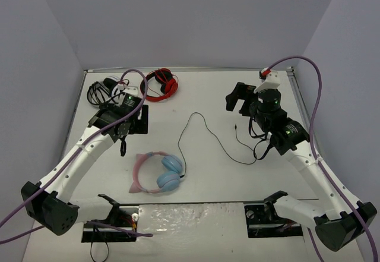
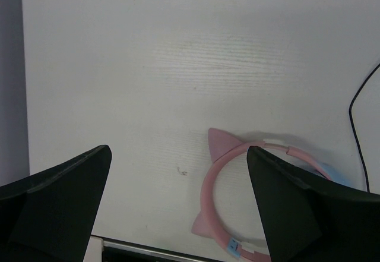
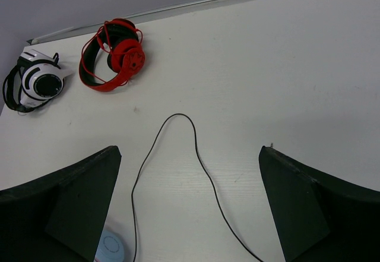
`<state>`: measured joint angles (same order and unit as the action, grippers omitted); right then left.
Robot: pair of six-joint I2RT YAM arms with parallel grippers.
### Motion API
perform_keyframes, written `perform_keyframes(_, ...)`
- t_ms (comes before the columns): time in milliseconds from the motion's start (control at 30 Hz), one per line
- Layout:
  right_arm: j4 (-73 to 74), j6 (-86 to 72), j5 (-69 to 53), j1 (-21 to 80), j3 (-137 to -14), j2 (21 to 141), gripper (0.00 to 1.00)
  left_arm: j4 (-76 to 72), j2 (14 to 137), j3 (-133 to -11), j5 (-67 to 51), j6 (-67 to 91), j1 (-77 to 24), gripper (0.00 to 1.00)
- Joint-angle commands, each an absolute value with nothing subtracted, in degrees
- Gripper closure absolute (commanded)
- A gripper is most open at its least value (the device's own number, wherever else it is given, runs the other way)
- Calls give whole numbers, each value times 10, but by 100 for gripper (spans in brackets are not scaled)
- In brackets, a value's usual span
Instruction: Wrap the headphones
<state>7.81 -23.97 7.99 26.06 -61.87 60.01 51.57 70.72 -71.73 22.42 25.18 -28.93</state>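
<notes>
Left gripper (image 2: 178, 205) and right gripper (image 3: 190, 208) wide open, empty. Headphones (image 1: 159, 171) lie just by the left, cable (image 1: 205, 134) sprawled toward right. Risk: thin flat cable slips the pinch, or tugging drags everything

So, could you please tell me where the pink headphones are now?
In the top view, the headphones lie near the table's front edge, left of centre, with the black cable trailing away to their right.

In the left wrist view, the left claw (image 2: 178, 155) hides the ear cups of the headphones (image 2: 221, 144) almost wholly.
</notes>
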Motion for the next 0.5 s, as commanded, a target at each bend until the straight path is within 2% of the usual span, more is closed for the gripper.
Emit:
perform_keyframes(0,31,-245,72,261,-616,601,0,500,685,-701,197,298,-293,3)
perform_keyframes(467,19,-250,60,261,-599,609,0,460,629,-558,71,427,-293,4)
